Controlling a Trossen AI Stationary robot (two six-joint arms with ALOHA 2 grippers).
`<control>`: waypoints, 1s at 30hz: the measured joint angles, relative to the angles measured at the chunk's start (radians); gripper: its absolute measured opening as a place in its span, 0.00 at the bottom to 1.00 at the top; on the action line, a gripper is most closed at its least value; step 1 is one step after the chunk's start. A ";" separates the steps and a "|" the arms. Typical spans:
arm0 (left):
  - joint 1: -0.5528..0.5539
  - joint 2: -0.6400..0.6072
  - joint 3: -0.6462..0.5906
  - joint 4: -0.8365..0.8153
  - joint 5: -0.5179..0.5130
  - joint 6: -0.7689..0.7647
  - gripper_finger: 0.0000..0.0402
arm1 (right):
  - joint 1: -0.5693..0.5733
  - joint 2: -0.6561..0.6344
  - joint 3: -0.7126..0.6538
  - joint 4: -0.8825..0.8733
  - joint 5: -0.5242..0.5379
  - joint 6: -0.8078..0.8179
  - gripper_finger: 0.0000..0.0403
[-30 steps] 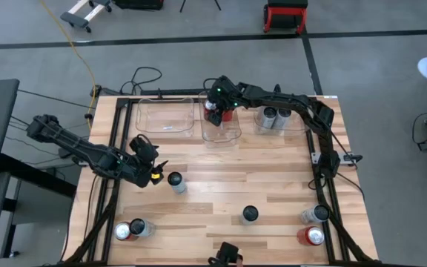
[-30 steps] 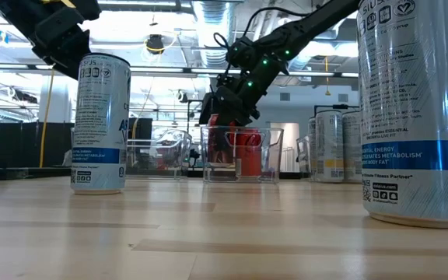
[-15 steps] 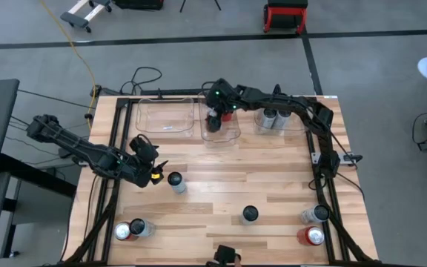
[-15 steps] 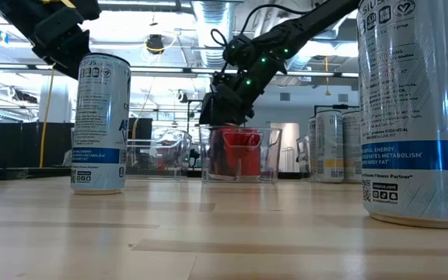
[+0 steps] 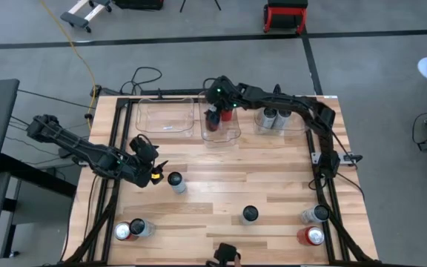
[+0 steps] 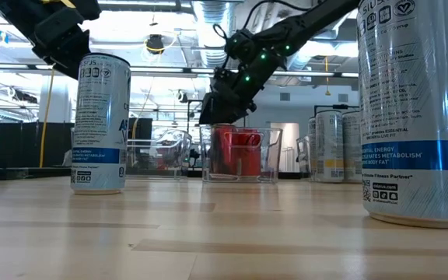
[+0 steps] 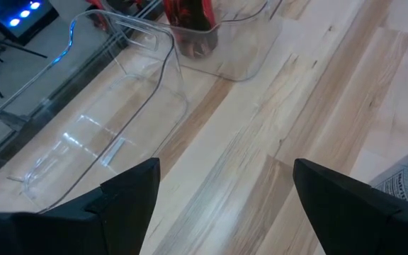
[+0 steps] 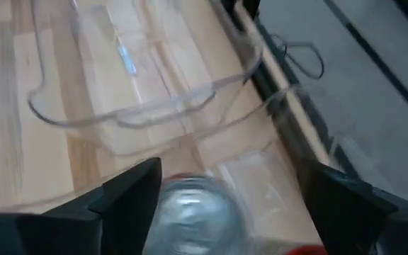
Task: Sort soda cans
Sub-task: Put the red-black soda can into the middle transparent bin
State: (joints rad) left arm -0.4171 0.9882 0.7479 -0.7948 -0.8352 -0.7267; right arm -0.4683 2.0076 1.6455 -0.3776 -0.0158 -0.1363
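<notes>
1. Soda cans stand upright in two places: some are already in clear bins along the far edge of the desk (image 5: 273,170), and others are loose across its near half.
2. A red can (image 5: 215,117) sits in the middle bin (image 5: 221,133), directly below the right end effector (image 5: 215,111).
3. The right end effector's fingers are spread to either side of the can's silver top (image 8: 197,209). They do not appear to be pinching it, so the can looks just released.
4. To finish this step well, the right arm should lift straight up, keeping its fingers wide, so that it neither tips the can nor drags the bin.
5. The left end effector (image 5: 154,172) waits with its fingers spread beside a silver can (image 5: 175,180), holding nothing.
6. Count of cans in bins: at least one red in the middle bin, and two silver cans (image 5: 273,117) in the right bin (image 5: 291,127).
7. Count of loose cans: six, namely four silver-grey and two red.
8. Count of bins: three, of which the left bin (image 5: 165,117) has no cans.
</notes>
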 joint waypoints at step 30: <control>-0.002 0.000 0.000 0.000 0.001 -0.011 0.80 | 0.115 0.011 0.000 -0.303 -0.065 -0.049 0.25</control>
State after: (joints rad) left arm -0.4191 0.9882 0.7479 -0.7945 -0.8341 -0.7380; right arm -0.3528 2.0186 1.6451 -0.6809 -0.0811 -0.1848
